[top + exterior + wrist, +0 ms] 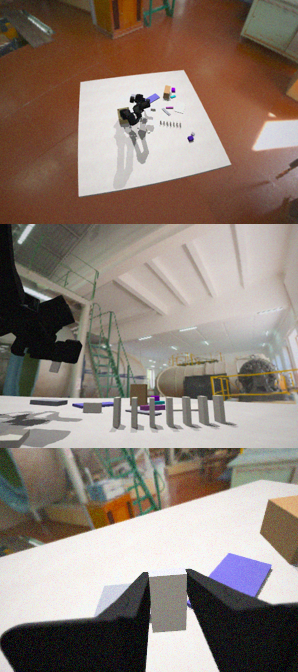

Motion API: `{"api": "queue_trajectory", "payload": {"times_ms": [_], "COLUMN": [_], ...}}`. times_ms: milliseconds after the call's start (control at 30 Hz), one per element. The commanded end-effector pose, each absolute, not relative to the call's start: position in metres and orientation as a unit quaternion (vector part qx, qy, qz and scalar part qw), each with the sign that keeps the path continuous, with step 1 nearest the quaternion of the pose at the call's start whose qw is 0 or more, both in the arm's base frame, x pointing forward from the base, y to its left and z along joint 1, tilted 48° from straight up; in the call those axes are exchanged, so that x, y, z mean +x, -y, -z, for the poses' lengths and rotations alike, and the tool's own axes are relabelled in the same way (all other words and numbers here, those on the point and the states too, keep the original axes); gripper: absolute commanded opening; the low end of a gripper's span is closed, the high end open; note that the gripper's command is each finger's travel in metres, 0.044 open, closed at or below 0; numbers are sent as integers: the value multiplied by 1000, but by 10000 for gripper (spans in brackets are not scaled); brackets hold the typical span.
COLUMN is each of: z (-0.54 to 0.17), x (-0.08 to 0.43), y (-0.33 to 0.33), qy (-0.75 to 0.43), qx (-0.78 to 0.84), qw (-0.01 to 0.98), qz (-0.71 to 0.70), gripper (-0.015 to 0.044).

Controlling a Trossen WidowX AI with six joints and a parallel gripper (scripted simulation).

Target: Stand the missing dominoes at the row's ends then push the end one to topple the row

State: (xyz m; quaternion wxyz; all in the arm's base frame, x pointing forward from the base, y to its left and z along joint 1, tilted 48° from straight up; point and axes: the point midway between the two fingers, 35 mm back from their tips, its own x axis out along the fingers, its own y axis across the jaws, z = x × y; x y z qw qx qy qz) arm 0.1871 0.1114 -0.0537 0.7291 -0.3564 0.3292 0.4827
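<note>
Several grey dominoes stand upright in a spaced row; one of the middle ones point(170, 124) point(169, 412) is upright like its neighbours. My gripper point(56, 361) point(166, 576) is shut on a grey domino point(55, 367) point(168, 605), which sticks out between the fingertips. It is held in the air, left of the row in the exterior view, and looks slightly tilted there. Another grey domino point(153, 109) point(92, 408) lies on its side between the arm and the row. A pale block point(13, 438) lies at the near left in the exterior view, partly cut off by the frame.
A blue slab point(153, 98) point(242, 573) and a grey slab point(49, 402) point(114, 597) lie near the arm. A tan box point(167, 92) point(138, 394) stands behind the row, near purple, teal and magenta pieces. A dark purple block point(190, 138) lies beyond the row's far end.
</note>
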Motion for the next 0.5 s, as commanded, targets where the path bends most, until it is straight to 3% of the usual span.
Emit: {"api": "queue_trajectory", "payload": {"times_ms": [0, 467], "z": [46, 38], "x": [183, 180], "y": [-109, -107], "qy": [-287, -239], "qx": [-365, -379], "qw": [741, 751], "qz": [-485, -485], "gripper": [107, 107]}}
